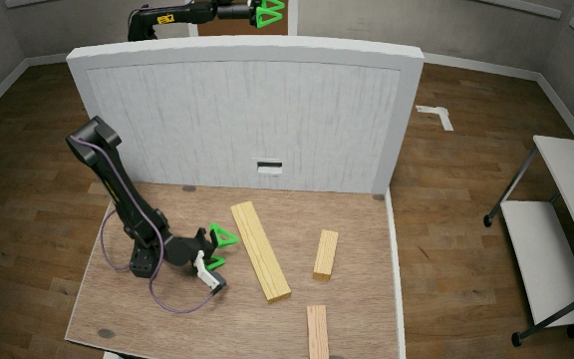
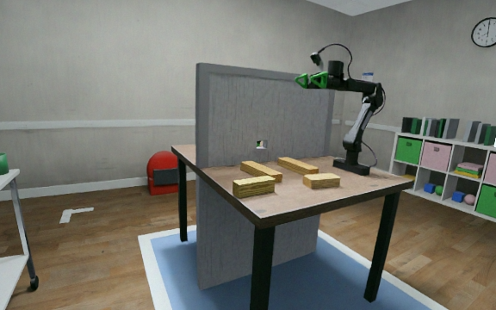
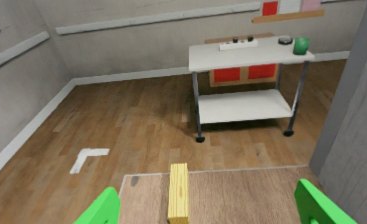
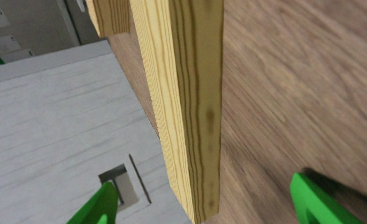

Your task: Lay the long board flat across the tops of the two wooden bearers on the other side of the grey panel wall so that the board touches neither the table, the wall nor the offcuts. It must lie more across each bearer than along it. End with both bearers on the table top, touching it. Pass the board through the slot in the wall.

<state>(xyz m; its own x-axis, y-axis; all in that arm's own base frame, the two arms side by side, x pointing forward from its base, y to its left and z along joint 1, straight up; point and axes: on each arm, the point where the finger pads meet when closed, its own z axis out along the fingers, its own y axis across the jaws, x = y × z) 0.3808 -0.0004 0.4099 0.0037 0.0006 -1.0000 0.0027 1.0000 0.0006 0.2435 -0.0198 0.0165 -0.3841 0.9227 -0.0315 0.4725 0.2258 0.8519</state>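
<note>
The long board (image 1: 259, 250) lies flat on the table on the near side of the grey panel wall (image 1: 244, 117), angled toward the slot (image 1: 269, 166). My right gripper (image 1: 221, 247) is open and low, just left of the board's long edge and not touching it. In the right wrist view the board (image 4: 184, 100) runs between the spread green fingers toward the slot (image 4: 116, 182). My left gripper (image 2: 310, 80) is open and empty, high up by the wall's top edge on the far side. Several short wooden blocks (image 2: 261, 170) (image 2: 297, 165) lie on the table there; I cannot tell bearers from offcuts.
Two short blocks (image 1: 326, 254) (image 1: 317, 331) lie right of the board on the near side. The left wrist view shows one block (image 3: 178, 192) near the table edge, the wall (image 3: 354, 125) at right and a white cart (image 3: 246, 75) beyond.
</note>
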